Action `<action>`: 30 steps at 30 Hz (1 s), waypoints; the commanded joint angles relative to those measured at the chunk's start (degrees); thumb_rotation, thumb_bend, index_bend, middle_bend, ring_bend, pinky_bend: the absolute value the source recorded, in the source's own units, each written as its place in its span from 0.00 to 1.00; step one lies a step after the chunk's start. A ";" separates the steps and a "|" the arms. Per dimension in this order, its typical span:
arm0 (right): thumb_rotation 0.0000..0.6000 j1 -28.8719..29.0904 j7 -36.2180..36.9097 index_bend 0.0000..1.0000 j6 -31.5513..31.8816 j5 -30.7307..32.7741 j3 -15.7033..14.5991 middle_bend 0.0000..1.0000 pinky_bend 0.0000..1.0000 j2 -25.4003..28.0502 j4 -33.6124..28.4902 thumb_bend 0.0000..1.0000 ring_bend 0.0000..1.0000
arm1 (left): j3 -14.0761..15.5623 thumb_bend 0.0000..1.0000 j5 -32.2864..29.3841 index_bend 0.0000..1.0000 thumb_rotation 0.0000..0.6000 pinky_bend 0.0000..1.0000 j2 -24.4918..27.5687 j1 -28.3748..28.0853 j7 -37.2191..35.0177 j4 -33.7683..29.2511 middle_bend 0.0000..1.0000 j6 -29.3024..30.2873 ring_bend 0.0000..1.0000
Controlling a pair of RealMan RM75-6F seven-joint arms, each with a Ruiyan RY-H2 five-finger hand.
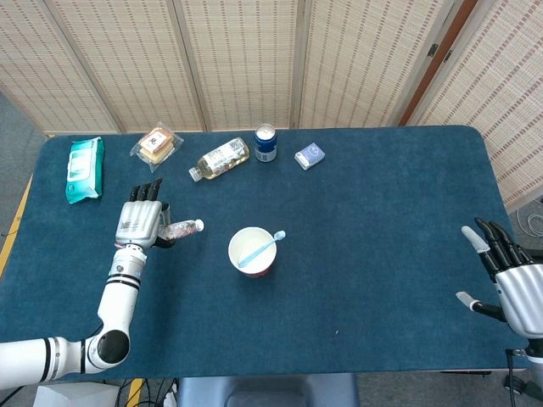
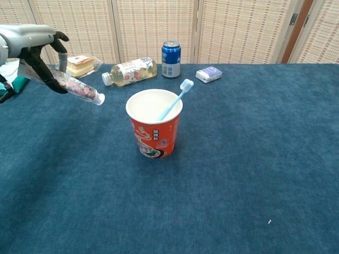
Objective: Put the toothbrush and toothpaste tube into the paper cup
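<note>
I hold the toothpaste tube [image 2: 74, 87] in my left hand [image 1: 139, 224], with the fingers [image 2: 45, 74] clamped around its rear section. The tube is lifted clear of the surface [image 1: 373, 220] and tilts cap-down, with the cap end pointing toward the paper cup [image 2: 154, 123]. The tube sits to the left of the cup and well apart from it.

The cup stands upright on the blue surface. The toothbrush [image 2: 175, 99] rests inside the cup, leaning on the rim with its head projecting up and to the right.

My right hand [image 1: 507, 276] is far to the right of the cup at the surface edge. Its fingers are spread apart and grip nothing.

Behind the cup, I see a drink bottle [image 1: 220, 158] lying on its side, a blue can [image 1: 265, 142] standing upright and a small box [image 1: 310, 156]. Further left of the cup are a wrapped snack [image 1: 156, 145] and a wipes pack [image 1: 85, 169].
</note>
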 commanded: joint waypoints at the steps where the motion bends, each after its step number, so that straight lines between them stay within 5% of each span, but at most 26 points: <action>1: 1.00 -0.05 -0.02 0.00 0.09 -0.03 -0.02 0.00 0.29 -0.01 -0.04 0.00 0.00 | 0.21 0.11 0.95 0.87 1.00 0.00 1.82 0.60 -0.07 -2.58 0.00 1.02 0.00; 19: 1.00 -0.14 -0.68 0.00 0.26 -0.43 -0.20 0.00 0.28 -0.32 -0.52 0.00 0.00 | 1.94 0.11 5.99 0.87 1.00 0.00 12.85 4.10 -2.48 -16.59 0.00 2.91 0.00; 30: 1.00 -0.16 -0.46 0.00 0.25 -0.45 -0.31 0.00 0.28 -0.65 -0.17 0.00 0.00 | 0.58 0.11 7.20 0.87 1.00 0.00 17.30 4.54 -6.22 -25.35 0.00 2.18 0.00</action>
